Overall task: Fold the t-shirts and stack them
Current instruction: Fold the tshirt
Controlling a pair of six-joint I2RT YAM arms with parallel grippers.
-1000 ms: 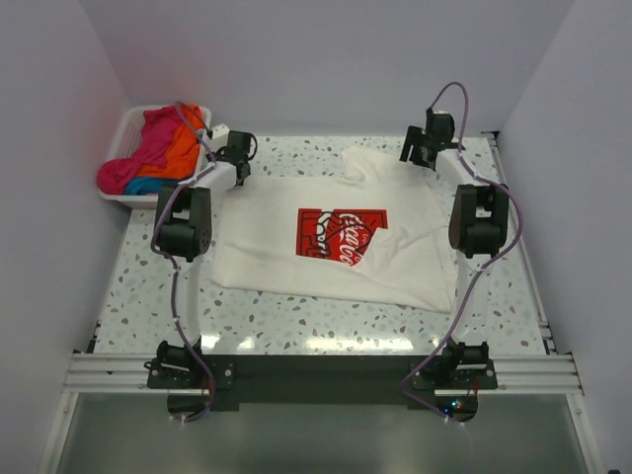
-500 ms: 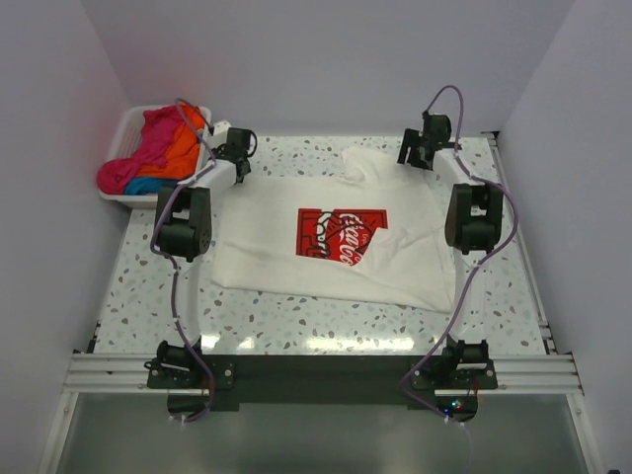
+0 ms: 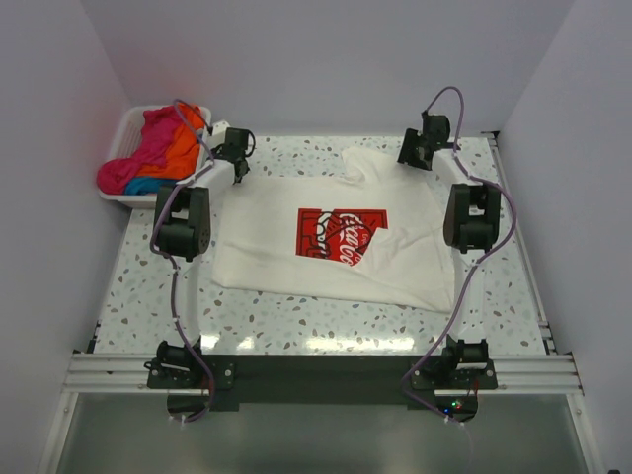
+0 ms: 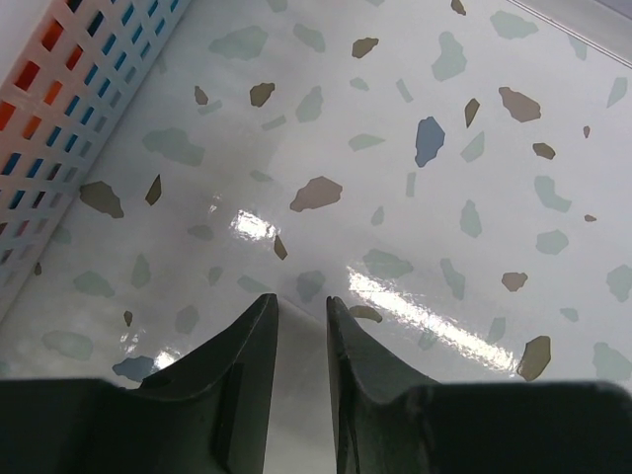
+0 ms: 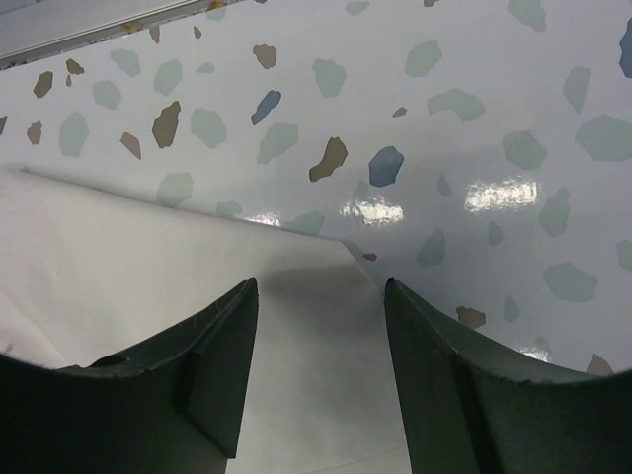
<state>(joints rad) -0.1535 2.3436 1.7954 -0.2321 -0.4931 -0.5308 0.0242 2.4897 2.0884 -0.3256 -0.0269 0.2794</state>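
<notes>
A cream-white t-shirt with a red logo print lies spread flat on the speckled table. My left gripper is at the shirt's far left corner. In the left wrist view its jaws stand close together with a pointed bit of white cloth between them. My right gripper is at the far right sleeve. Its jaws are wide open over the cloth's corner, holding nothing. Pink, orange and blue t-shirts are piled in the basket.
The white slatted basket stands at the far left corner; its wall shows in the left wrist view. White walls close in the table on the left, back and right. The arm bases sit on the near rail.
The right gripper has shifted slightly to the left. The right arm's elbow has moved a little left. The shirt lies as before.
</notes>
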